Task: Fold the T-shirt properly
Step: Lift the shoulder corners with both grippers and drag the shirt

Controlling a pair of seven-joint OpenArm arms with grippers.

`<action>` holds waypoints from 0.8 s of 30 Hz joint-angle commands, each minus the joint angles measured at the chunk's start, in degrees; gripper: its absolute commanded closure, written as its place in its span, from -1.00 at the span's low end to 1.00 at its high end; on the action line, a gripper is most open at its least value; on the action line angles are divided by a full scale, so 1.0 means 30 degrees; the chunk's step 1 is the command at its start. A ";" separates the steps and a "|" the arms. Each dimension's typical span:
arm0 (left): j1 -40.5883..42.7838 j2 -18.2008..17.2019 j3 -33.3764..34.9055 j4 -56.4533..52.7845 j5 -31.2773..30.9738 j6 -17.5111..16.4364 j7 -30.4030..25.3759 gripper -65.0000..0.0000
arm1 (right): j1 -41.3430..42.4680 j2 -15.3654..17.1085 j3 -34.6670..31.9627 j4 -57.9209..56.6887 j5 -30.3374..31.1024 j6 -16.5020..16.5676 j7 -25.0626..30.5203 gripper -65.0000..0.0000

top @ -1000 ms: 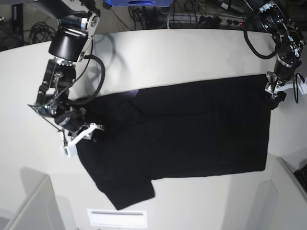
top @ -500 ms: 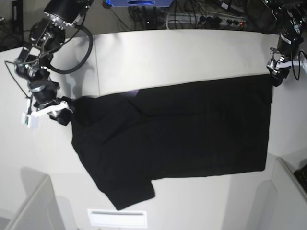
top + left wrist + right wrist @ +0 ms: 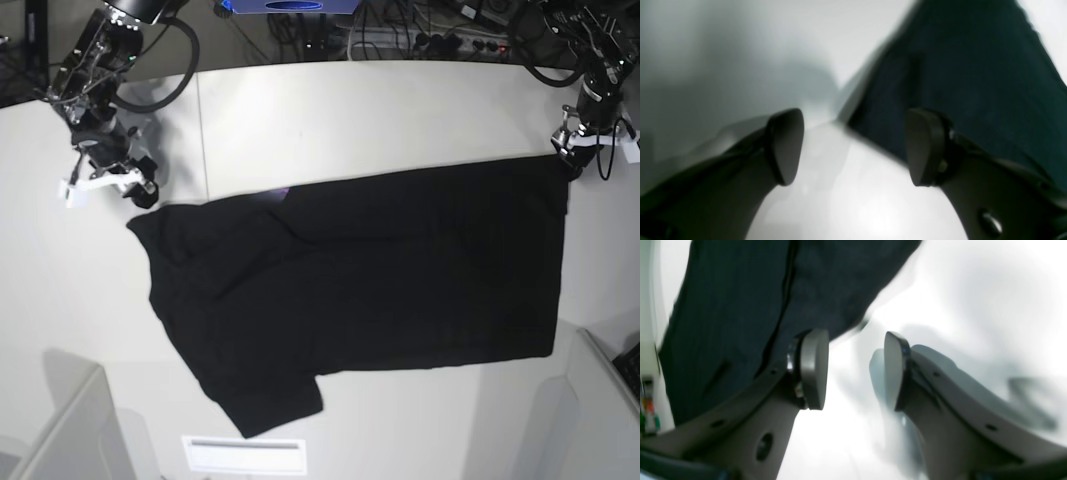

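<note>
With nothing between either pair of pads, both grippers released. Right gripper [image 3: 108, 181], at base view's left, hovering just off the sleeve-end corner of the large black short-sleeved cloth T-shirt [image 3: 380, 270]; cloth lying toward the lower right of it. One shirt only, spread flat on the white table [image 3: 380, 110], long axis running left to right across the view, one sleeve jutting toward the near edge. Left gripper [image 3: 573, 150] at the far right, beside the hem corner, fingers [image 3: 786, 146] spread wide. Two arms, each nearest its own end; neither holding cloth.
</note>
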 commanded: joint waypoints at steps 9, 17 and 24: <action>-0.1129 -0.0030 -0.0233 -0.1439 0.0665 0.0005 -0.0146 -0.40 | 0.2048 0.0966 -0.0005 -0.3724 0.0385 0.0109 0.1106 0.18; -0.1217 -0.0060 -0.0233 -0.1732 0.0607 -0.0053 -0.0175 -0.40 | 0.2048 0.1024 -0.0796 -0.2435 0.1059 0.0138 0.0930 -0.01; -0.1188 -0.0060 -0.0233 -0.1674 0.0607 -0.0053 -0.0175 -0.40 | 0.2341 0.1640 -0.1060 -0.3314 0.1118 0.0138 -0.0095 -0.20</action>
